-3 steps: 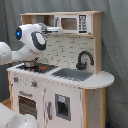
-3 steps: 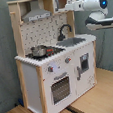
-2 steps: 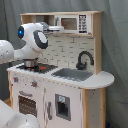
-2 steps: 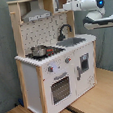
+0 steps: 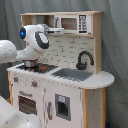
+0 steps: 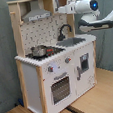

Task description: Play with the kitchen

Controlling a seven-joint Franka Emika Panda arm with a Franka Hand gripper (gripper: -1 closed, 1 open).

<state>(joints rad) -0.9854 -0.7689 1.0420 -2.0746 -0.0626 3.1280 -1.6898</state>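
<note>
Both exterior views are bright with soft, even light and only faint shadows. Both look a bit blurry all over. There is no strong glare.

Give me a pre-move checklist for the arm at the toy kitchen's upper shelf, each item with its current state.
1. Claw is up at the microwave cabinet on the kitchen: ok.
2. Claw open or shut: cannot tell.
3. Claw touching the cabinet: cannot tell.
4. Small pot upright on the stove, well below the arm: ok.
5. Faucet and sink clear of the arm: ok.
6. Oven door closed: ok.
</note>
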